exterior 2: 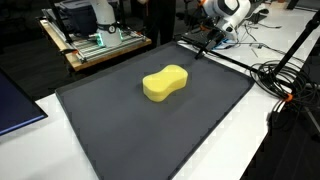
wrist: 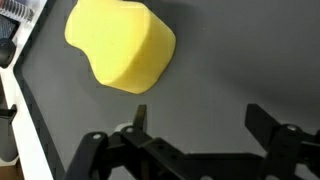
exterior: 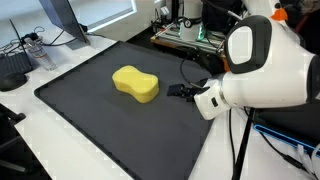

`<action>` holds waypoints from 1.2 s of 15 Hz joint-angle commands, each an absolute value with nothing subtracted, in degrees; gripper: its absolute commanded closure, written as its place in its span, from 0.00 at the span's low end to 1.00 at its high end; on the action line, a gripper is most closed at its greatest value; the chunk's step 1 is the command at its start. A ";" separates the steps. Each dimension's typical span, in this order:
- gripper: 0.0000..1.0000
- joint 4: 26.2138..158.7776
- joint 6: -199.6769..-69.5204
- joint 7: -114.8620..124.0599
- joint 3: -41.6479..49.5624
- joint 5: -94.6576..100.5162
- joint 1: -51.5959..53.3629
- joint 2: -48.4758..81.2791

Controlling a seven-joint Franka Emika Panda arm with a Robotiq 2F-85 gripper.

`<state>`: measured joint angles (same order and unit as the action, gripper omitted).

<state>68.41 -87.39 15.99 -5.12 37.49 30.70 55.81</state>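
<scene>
We see the tool [exterior: 181,90] wide open and holding nothing, low over the dark mat [exterior: 90,125] on the white worktop [exterior: 35,135]. The yellow bone-shaped sponge [exterior: 136,84] lies flat near the mat's middle, apart from the tool, no contact. In the wrist view the sponge [wrist: 120,45] sits ahead of the fingers [wrist: 140,118] and off to one side, not between them. We judge this an approach stage, nothing gripped yet. A grip from here calls for shifting sideways to centre on the sponge, moving forward and lowering so the open jaws straddle its narrow waist.
</scene>
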 commanded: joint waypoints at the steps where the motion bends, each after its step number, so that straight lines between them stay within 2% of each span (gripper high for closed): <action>1: 0.00 69.93 -88.79 14.04 -6.22 35.40 28.32 54.14; 9: 0.00 86.44 -97.41 13.35 -9.42 26.87 18.19 40.87; 18: 0.00 109.83 -113.86 14.11 -6.18 12.98 10.14 20.76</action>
